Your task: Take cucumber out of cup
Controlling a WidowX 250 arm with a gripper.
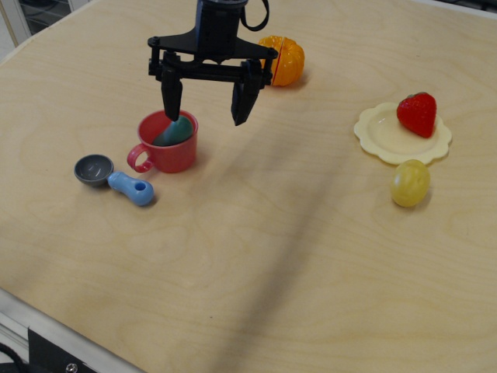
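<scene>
Gripper spread wide, empty, above red cup; green cucumber leaning inside cup on table.

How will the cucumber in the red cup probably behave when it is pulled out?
The cucumber looks smooth and rounded, so it may slip between the open tool fingers. It leans on the cup rim, so pulling may tip this light-looking cup.
</scene>
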